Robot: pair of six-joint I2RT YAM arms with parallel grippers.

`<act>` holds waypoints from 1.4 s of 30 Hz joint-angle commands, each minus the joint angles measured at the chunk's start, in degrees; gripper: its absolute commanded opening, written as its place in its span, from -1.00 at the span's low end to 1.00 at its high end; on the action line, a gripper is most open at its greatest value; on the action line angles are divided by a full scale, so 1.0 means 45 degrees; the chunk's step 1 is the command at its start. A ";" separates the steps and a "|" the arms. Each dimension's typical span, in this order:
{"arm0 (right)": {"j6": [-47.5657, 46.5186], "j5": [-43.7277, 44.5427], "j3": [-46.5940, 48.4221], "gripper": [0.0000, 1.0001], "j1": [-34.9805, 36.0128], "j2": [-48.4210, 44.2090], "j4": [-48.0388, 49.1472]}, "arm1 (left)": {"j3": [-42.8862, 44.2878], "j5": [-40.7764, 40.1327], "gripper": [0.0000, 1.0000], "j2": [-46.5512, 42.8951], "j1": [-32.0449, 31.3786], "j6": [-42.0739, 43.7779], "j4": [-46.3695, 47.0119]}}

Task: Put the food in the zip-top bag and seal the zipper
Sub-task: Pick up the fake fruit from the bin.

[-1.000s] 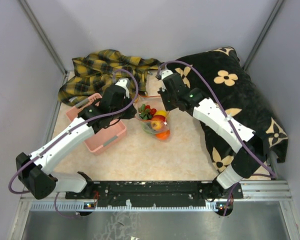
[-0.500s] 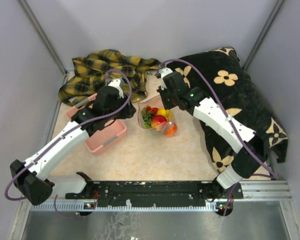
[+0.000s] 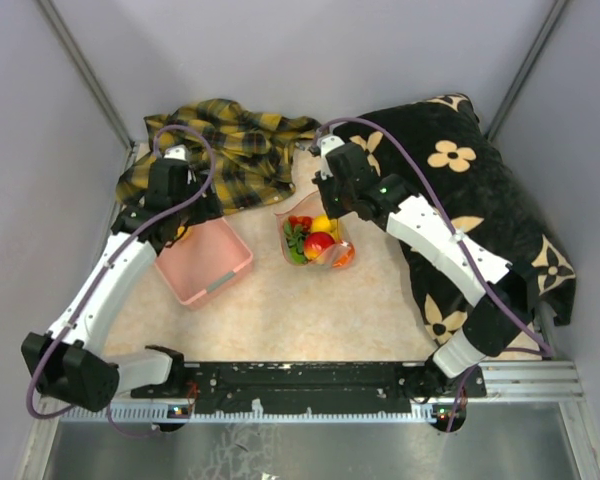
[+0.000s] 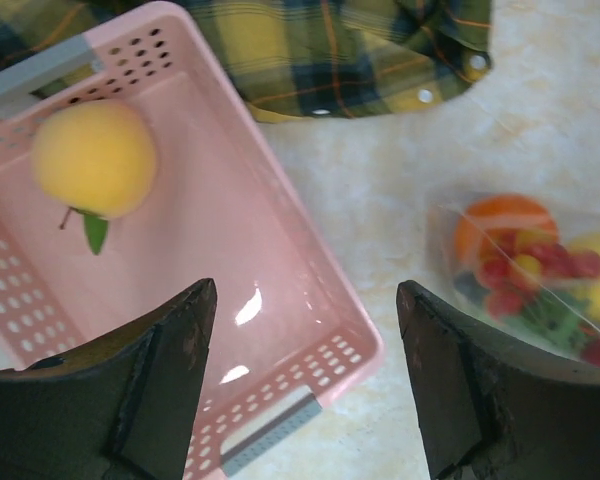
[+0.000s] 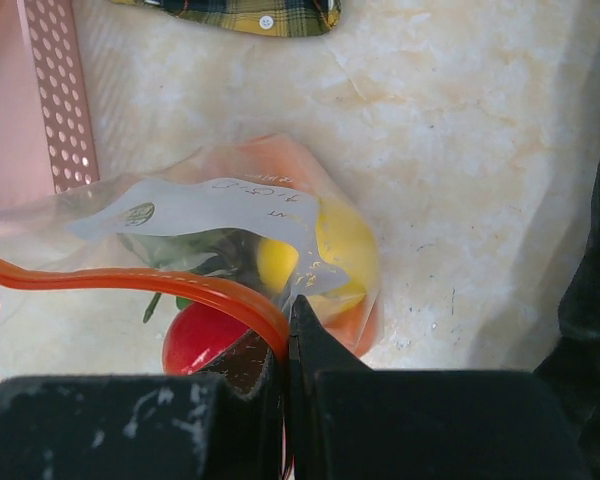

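Observation:
The clear zip-top bag (image 3: 315, 240) stands on the table's middle with its mouth open. Inside it lies food: a red apple (image 5: 200, 335), a yellow lemon (image 5: 345, 240), green leaves and an orange ball (image 3: 342, 257). My right gripper (image 5: 288, 330) is shut on the red zipper (image 5: 130, 280) at the bag's far rim (image 3: 325, 205). My left gripper (image 4: 305, 290) hangs open and empty over the pink basket (image 4: 310, 300), well left of the bag (image 4: 530, 270). One yellow-orange fruit (image 4: 93, 158) with a small leaf lies in the basket's corner.
A yellow-and-black plaid cloth (image 3: 230, 140) lies at the back, touching the basket's (image 3: 205, 262) far side. A black cloth with cream flowers (image 3: 480, 190) covers the right side under the right arm. Grey walls close in left, right and behind.
My left gripper let go of the bag's mouth, opened wide and swung left and back over the basket. The bag shifted slightly right. The right gripper kept its hold.

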 commanded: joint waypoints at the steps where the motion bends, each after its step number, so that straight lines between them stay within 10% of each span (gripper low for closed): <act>1: -0.0052 -0.0191 0.0188 -1.00 -0.0054 -0.0411 0.0978 | 0.0051 -0.0104 0.63 0.0738 0.1207 0.0754 -0.0230; 12: -0.0033 -0.0538 -0.0155 -1.00 -0.0058 -0.0681 0.1222 | 0.1010 0.0676 0.98 0.3947 0.3519 0.1794 -0.0428; 42: 0.0044 -0.0794 -0.0317 -1.00 -0.0053 -0.0529 0.1496 | 0.4479 0.2197 0.97 0.9679 0.5244 0.2922 -0.2302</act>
